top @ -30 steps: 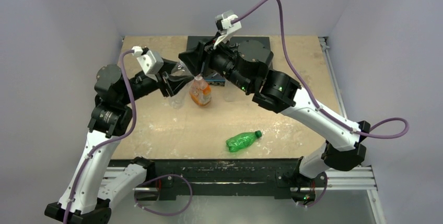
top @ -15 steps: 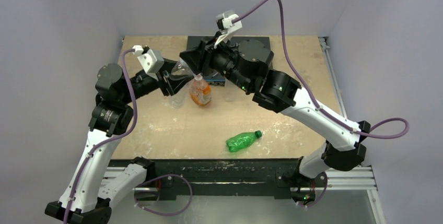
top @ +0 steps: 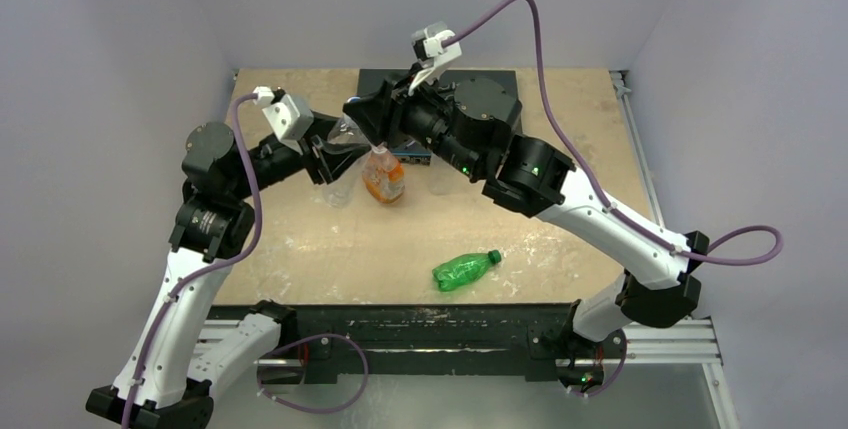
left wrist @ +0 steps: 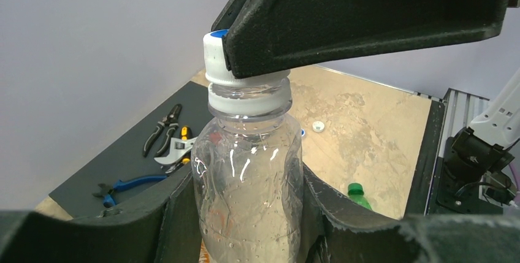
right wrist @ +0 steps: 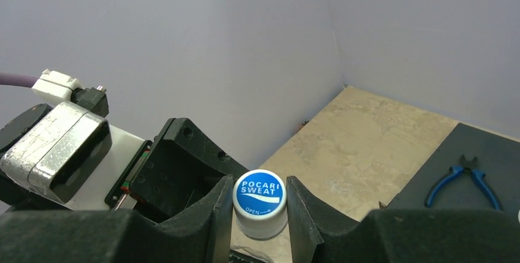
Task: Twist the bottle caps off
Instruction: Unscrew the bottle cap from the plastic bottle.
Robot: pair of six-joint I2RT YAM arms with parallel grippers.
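Little had moved since the earlier frames: both arms kept their poses over the upper middle of the table (top: pixel 300 239), and only the right gripper had closed a trifle. At the left of the overhead view, the left gripper (left wrist: pixel 245 214) reached in from the side, its two fingers pressed against opposite flanks of a clear bottle, which it held upright just left of centre. Below that gripper's fingers hung what looked like the lower part of that bottle (top: pixel 340 192), though the view was too faint to be sure. Above the held bottle, the right gripper (right wrist: pixel 260 209) came down from the upper right, its fingers narrowed to a small gap and touching both sides of the white cap (right wrist: pixel 259 193), whose blue top faced the wrist camera. The cap still sat on the bottle's neck. Behind the bottle, a dark mat (left wrist: pixel 122 165) held black pliers (left wrist: pixel 162 129) and blue-handled pliers (right wrist: pixel 463 180). Further right and lower, well apart from both grippers, the green bottle (top: pixel 463 269) lay on its side with its cap on.
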